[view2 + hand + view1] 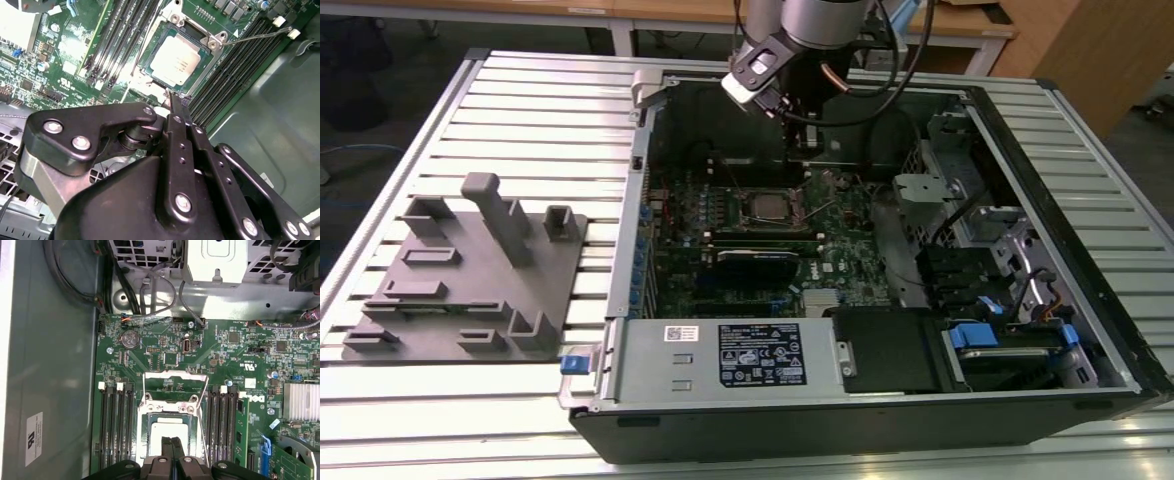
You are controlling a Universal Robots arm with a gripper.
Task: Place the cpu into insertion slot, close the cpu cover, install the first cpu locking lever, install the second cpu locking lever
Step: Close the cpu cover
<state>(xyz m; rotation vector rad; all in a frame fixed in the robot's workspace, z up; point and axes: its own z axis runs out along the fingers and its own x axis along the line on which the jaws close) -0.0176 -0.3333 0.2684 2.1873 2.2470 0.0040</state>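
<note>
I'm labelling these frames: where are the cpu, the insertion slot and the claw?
cpu [176,61]: second wrist view, middle of its silver top.
insertion slot [204,67]: second wrist view, metal rim beside the cpu.
claw [171,440]: first wrist view, between its fingertips.

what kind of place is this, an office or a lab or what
Most likely a robotics lab or workshop bench: an open computer case lies on a slatted metal table, a grey fixture plate sits beside it, and a robot arm's end effector hangs over the motherboard.
</note>
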